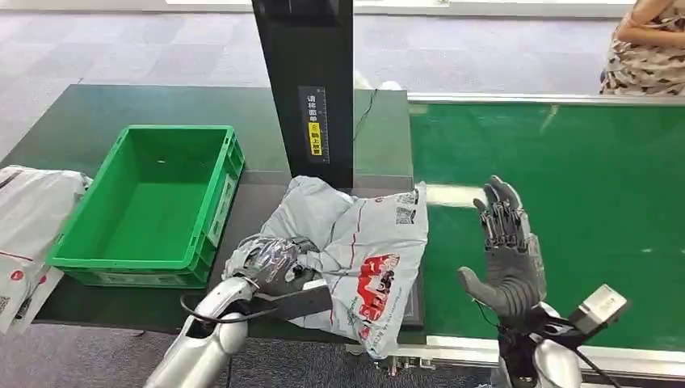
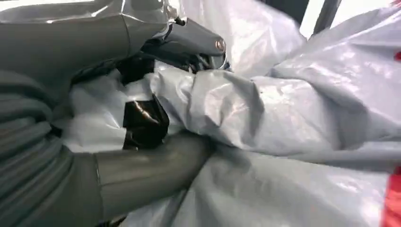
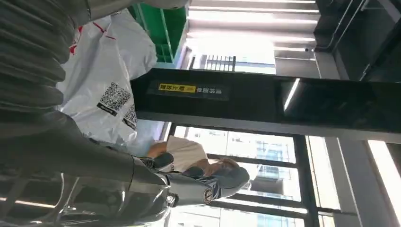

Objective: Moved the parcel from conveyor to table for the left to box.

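A: Counting parcels?
B: Seeing two grey plastic mailers. Lying crumpled at the middle of the head view, one parcel, printed with red marks and square codes, resting on the dark counter just beside the green conveyor, its near corner hanging past the counter's front edge. Lying at nine o'clock, a second mailer, partly past the counter's left side.

A: Bins?
B: Counting one green crate, sitting at ten o'clock of the parcel, just beside it. Standing at twelve o'clock behind the parcel, one black post carrying a yellow label.

A: Hands?
B: Counting two. Reaching in from seven o'clock, the left hand, fingers clamped on a bunched fold of the parcel, thumb pressing underneath in the left wrist view. Standing upright at four o'clock over the conveyor, the right hand, palm turned forward, fingers spread apart and holding nothing, well apart from the plastic.

A: Anyone near?
B: Sitting at one o'clock beyond the conveyor, a person in patterned clothing.
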Available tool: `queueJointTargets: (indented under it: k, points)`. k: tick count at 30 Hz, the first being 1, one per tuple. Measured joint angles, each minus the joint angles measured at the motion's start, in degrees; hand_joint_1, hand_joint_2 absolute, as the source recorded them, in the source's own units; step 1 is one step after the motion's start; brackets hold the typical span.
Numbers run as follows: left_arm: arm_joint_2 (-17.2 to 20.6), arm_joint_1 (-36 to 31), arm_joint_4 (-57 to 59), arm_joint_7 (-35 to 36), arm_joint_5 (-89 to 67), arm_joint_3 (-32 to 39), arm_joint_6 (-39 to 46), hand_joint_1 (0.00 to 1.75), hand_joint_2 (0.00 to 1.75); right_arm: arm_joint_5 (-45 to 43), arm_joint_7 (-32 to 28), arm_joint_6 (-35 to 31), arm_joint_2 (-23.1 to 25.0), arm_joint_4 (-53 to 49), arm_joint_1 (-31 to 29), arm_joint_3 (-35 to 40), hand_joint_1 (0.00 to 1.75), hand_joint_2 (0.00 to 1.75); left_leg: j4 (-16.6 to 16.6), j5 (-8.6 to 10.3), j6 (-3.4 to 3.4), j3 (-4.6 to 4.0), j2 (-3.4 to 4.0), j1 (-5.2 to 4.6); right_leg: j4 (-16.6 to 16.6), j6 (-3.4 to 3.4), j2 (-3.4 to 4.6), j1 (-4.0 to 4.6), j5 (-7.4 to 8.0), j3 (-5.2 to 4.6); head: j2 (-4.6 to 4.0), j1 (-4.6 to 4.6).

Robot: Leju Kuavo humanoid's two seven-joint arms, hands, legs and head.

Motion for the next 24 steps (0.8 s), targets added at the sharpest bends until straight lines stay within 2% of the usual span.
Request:
queueJointTargets:
  k: [3, 7, 15, 21, 24]
  points:
    - [0.18, 0.22, -0.35, -2.25, 0.79, -0.48, 4.84, 1.75, 1.75, -0.13, 0.04, 0.02, 0.22, -0.61, 0.61, -0.63, 0.00, 1.75, 0.00, -0.01, 0.00, -0.04, 0.02, 0.00, 0.00, 0.00, 0.02, 0.00, 0.00, -0.06, 0.00, 0.02]
    - [0.70, 1.21, -3.94, -3.56, -0.75, -0.48, 15.41, 1.75, 1.75, -0.28, 0.31, -0.11, 0.46, -1.92, 1.44, -1.77, 0.00, 1.75, 0.01, -0.02, 0.00, -0.17, 0.04, 0.00, 0.00, 0.00, 0.04, 0.01, -0.01, -0.19, 0.00, 0.02]
    - [2.47, 4.64, -17.36, -4.21, -8.87, 1.69, 32.99, 1.75, 1.75, -2.01, 1.36, -0.77, 0.59, -3.60, 1.96, -3.45, 0.00, 1.75, -0.01, -0.11, -0.07, -0.19, 0.08, 0.02, 0.01, -0.03, 0.08, 0.03, -0.07, -0.25, 0.00, 0.00]
    - [1.44, 7.32, -26.17, -6.77, -11.83, 11.64, 34.81, 1.75, 1.75, -2.03, 1.05, -1.38, 0.59, -3.65, 1.88, -3.74, 0.00, 1.75, -0.02, -0.11, -0.07, -0.19, 0.11, 0.02, 0.01, -0.02, 0.08, 0.03, -0.09, -0.25, 0.02, 0.00]
    - [0.46, 7.29, -26.93, -4.29, -9.85, 18.21, 34.83, 1.75, 1.75, -1.07, 0.88, -1.92, 0.59, -3.87, 1.89, -3.76, 0.00, 1.75, -0.02, -0.11, -0.07, -0.19, 0.12, 0.02, 0.02, -0.02, 0.08, 0.03, -0.08, -0.25, 0.00, 0.00]
